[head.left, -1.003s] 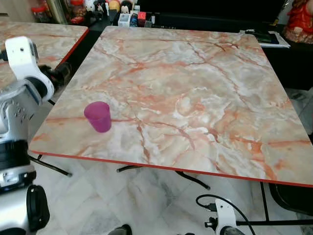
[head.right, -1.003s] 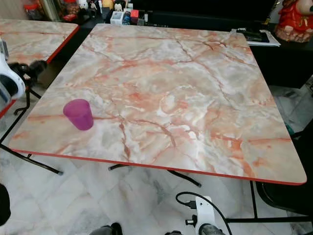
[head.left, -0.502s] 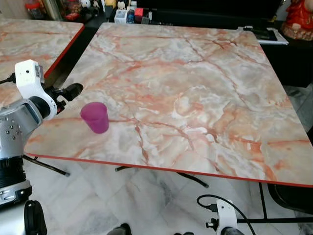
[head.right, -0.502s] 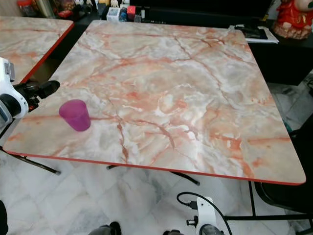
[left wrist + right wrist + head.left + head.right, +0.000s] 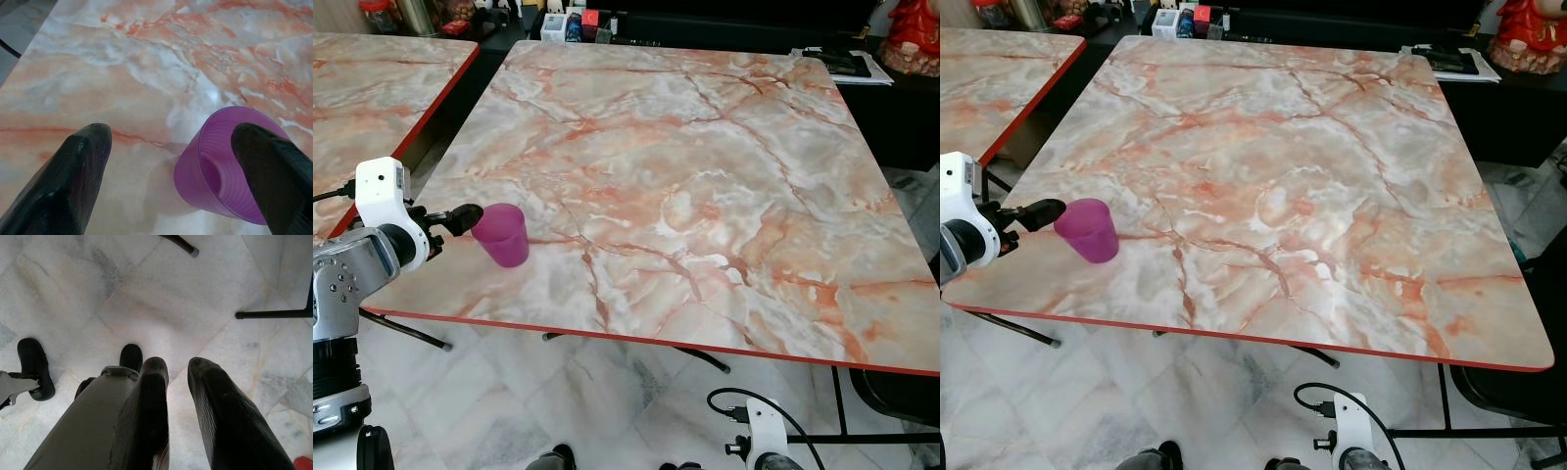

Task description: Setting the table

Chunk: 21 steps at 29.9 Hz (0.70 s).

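A translucent purple cup [image 5: 501, 235] stands upright near the front left corner of the marble table [image 5: 705, 176]. My left gripper [image 5: 171, 134] reaches in from the table's left edge, open wide at the cup's height. In the left wrist view the cup [image 5: 225, 166] sits just ahead of the fingertips, close to one finger [image 5: 271, 176] and well apart from the other [image 5: 73, 181]. No finger touches it. My right gripper [image 5: 178, 366] hangs below the table over the floor, its fingers close together and holding nothing.
A second marble table [image 5: 372, 88] stands to the left across a narrow gap. Small boxes and bottles [image 5: 568, 20] line the far edge, and papers [image 5: 842, 67] lie at the far right corner. Black table legs [image 5: 274, 313] cross the marble floor.
My left arm has swung down and forward, bringing its gripper from beside the table's left edge up to the purple cup. The cup has stayed in place.
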Available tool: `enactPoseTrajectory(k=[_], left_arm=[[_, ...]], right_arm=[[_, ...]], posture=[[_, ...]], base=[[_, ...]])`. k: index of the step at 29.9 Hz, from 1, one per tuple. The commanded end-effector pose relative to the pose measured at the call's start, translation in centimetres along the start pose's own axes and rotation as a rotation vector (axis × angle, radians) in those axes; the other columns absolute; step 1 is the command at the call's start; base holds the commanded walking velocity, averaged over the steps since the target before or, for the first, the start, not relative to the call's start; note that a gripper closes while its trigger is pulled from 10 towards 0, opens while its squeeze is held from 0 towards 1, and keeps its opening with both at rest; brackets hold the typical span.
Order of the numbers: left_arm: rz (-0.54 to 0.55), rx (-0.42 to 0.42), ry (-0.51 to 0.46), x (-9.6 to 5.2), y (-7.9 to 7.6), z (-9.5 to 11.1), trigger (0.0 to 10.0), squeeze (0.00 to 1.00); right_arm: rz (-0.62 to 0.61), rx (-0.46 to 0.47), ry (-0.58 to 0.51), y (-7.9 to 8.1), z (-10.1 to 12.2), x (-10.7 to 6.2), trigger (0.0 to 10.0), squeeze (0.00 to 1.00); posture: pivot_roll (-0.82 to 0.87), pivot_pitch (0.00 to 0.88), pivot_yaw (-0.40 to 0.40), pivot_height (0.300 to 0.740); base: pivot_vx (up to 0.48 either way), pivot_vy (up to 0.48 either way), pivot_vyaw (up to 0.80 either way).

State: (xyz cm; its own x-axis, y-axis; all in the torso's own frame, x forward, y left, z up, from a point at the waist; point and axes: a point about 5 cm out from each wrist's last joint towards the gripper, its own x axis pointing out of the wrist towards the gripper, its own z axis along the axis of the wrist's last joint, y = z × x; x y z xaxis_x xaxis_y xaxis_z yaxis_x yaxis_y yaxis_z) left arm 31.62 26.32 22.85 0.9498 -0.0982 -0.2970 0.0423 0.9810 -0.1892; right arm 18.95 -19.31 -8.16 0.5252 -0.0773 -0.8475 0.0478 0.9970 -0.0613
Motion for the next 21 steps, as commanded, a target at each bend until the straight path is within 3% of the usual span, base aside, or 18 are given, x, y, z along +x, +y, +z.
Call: enactPoseTrajectory(k=[1,21], left_arm=[[0.004,0.037,-0.011,-0.23,-0.38,0.49,10.0,0.0],[0.002,0.053,0.022,0.4,-1.0,-0.49,10.0,0.0]], right_arm=[[-0.012,0.022,0.016,-0.18,-0.56,-0.06,10.0,0.0],[-0.019,0.019,0.012,-0.24,-0.43,-0.05,10.0,0.0]], posture=[[0.07,0.193,-0.039,0.736],[0.06,0.2,-0.044,0.736]], base=[[0.0,0.0,0.0],[0.0,0.0,0.0]])
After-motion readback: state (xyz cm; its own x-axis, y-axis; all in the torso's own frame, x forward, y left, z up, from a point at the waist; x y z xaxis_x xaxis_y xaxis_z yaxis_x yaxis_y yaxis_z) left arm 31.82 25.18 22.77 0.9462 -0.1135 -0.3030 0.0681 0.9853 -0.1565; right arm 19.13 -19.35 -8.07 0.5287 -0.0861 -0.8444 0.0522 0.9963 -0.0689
